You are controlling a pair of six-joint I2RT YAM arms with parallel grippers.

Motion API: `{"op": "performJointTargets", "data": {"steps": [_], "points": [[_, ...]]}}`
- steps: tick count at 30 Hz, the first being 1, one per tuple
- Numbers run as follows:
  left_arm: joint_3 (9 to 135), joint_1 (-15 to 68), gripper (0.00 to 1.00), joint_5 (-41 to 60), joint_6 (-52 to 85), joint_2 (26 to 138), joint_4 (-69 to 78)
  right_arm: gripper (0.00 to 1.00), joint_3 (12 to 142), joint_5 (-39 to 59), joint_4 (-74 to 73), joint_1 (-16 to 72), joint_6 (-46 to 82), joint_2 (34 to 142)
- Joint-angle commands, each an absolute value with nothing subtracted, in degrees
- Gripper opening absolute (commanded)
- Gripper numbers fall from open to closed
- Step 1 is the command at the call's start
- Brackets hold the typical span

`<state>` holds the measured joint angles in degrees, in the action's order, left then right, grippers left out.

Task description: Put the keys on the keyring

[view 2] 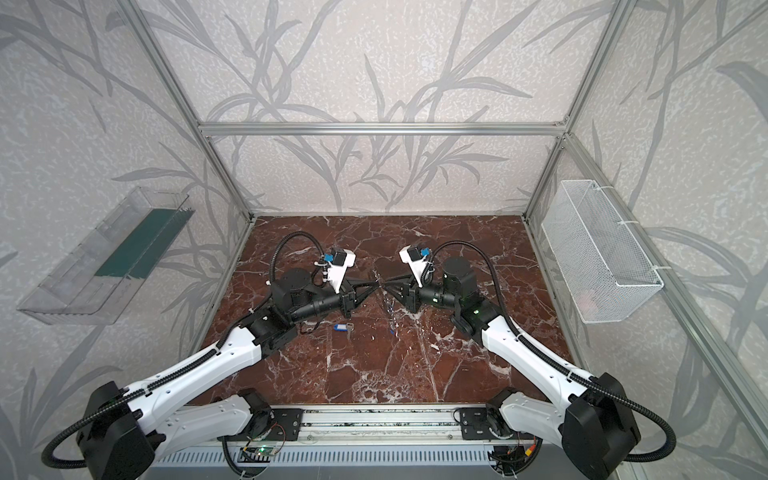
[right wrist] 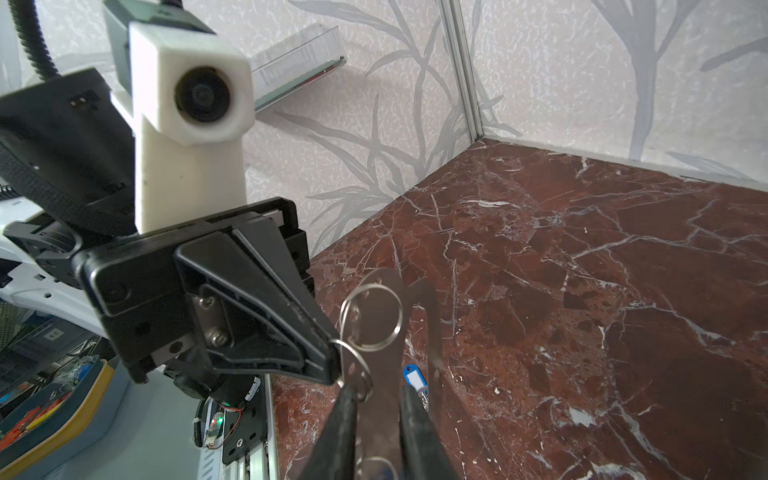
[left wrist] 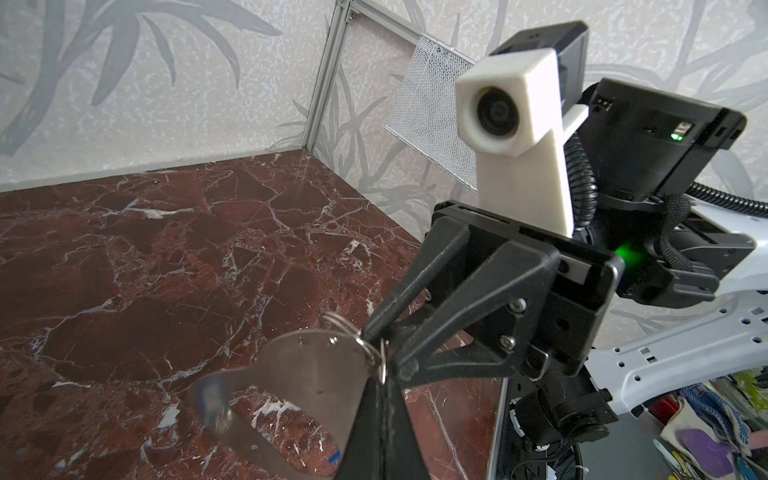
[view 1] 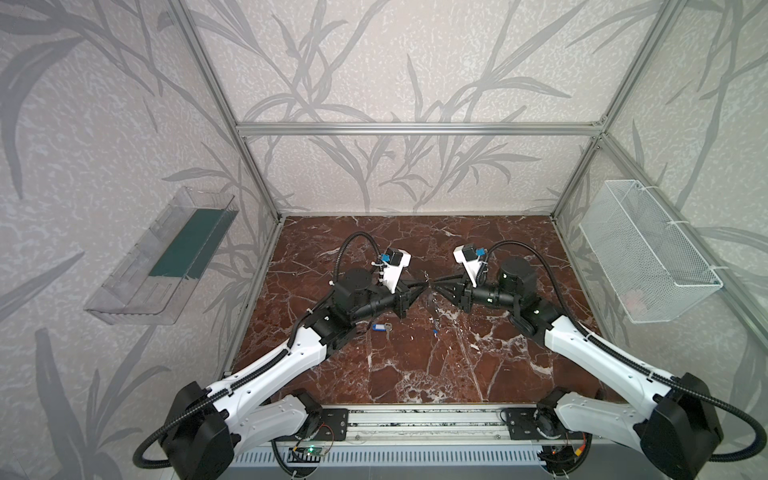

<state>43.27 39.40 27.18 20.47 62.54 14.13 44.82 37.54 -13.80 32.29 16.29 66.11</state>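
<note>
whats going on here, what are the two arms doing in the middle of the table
The arms meet in mid-air above the marble table. The left hand is shut on the keyring, holding it up. The right hand is at the small rings on its edge, fingers slightly apart; whether it grips anything is unclear. One blue-tagged key lies on the table, not yet attached.

Pretty neat rig: the left arm [view 1: 286, 361] and right arm [view 1: 590, 353] have chunky white shells with black joints [view 1: 513, 270] and ribbed black cables [left wrist: 582, 187]. The left claw [right wrist: 332, 369] and right claw [left wrist: 386, 348] are black wedges with silver screws [right wrist: 219, 337], each topped by a boxy white camera [left wrist: 503, 112]. Tiny green lights [left wrist: 677, 136] too. Big black boxes [view 1: 195, 432] sit at the shoulders.
</note>
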Motion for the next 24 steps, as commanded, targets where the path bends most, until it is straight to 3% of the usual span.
{"op": "performJointTargets", "data": {"steps": [1, 12, 15, 17, 24], "points": [[45.35, 39.73, 0.00, 28.63, 19.25, 61.95, 15.43, 0.20, 46.93, 38.15, -13.86, 32.58, 15.73, 66.45], [45.88, 40.14, 0.00, 29.88, 19.07, 62.93, 14.95, 0.16, 47.11, 38.91, -13.47, 32.87, 15.23, 66.44], [46.05, 40.20, 0.00, 29.90, 18.90, 63.23, 14.77, 0.11, 47.11, 39.72, -13.33, 33.03, 14.95, 66.36], [46.01, 40.20, 0.00, 29.73, 18.84, 63.28, 14.77, 0.01, 47.11, 40.26, -13.28, 33.02, 14.99, 66.27], [45.11, 40.23, 0.00, 28.12, 19.05, 62.77, 15.51, 0.00, 46.17, 39.12, -13.09, 33.01, 14.85, 64.97]]}}
